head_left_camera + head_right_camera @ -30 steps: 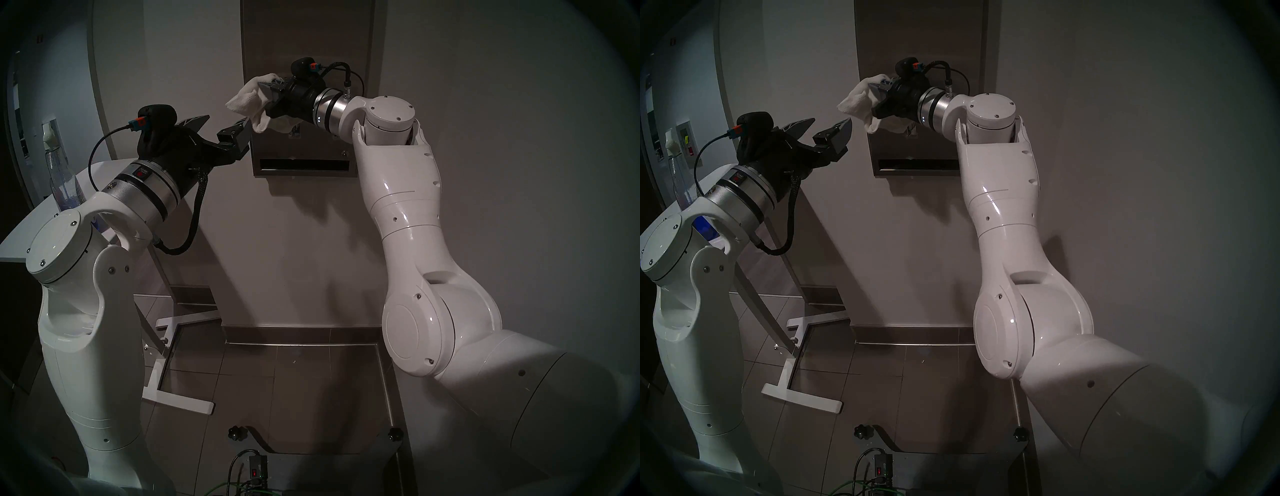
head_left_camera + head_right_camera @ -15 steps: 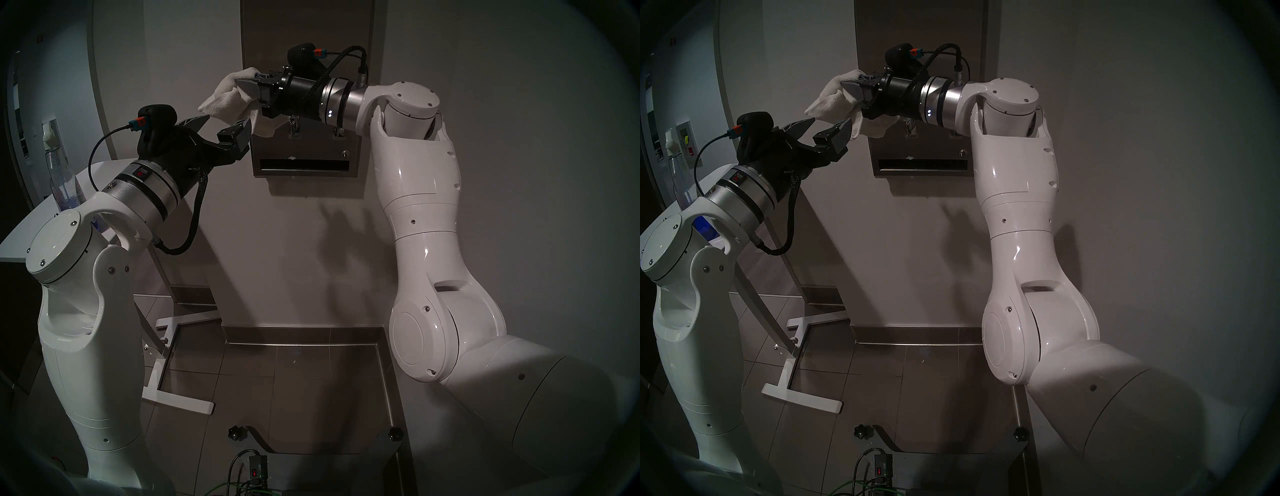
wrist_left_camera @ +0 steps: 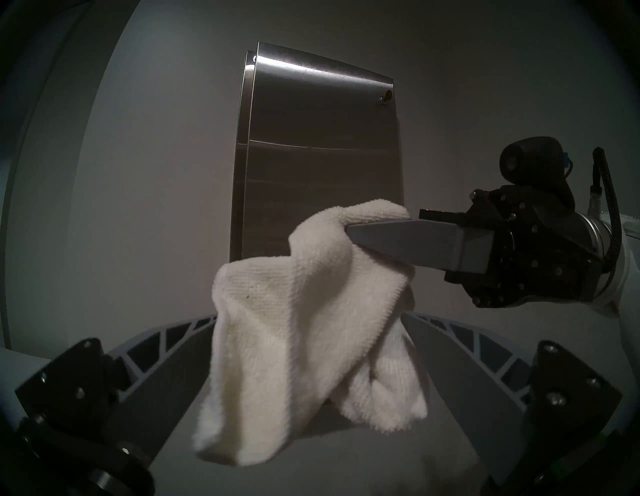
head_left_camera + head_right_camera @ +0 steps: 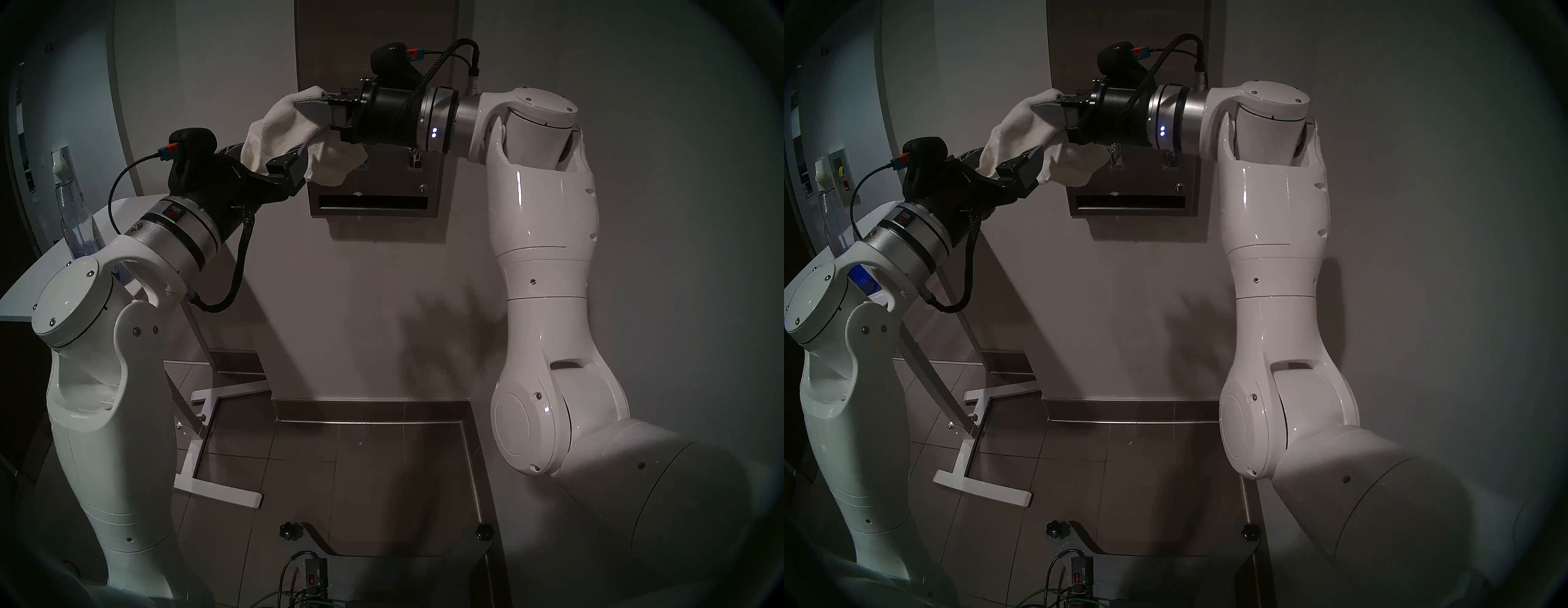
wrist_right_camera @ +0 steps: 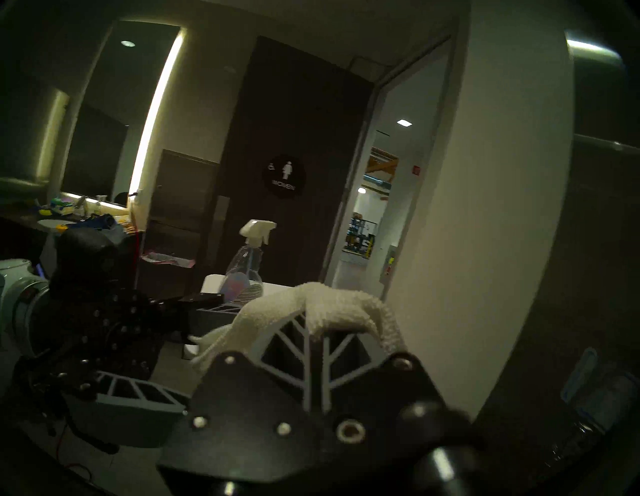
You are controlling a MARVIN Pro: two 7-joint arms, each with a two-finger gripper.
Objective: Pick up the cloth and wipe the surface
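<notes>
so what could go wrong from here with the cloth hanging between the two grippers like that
1. The cloth hangs from the shut right gripper down between the open left gripper's fingers, so a sideways move might snag it.
2. Only a bunched corner seems pinched, so it may slip out during wiping.
3. The right gripper's hard fingers, not cloth, could meet the steel dispenser front and scratch it.

The cloth point(image 4: 297, 131) is an off-white, soft-looped towel, bunched and crumpled, hanging in loose folds in the upper middle of the head view, left of centre. The surface point(image 4: 377, 38) is a tall brushed steel dispenser front on the grey wall at top centre, upright, with two levers and a dark horizontal slot point(image 4: 371, 201) near its lower edge.
</notes>
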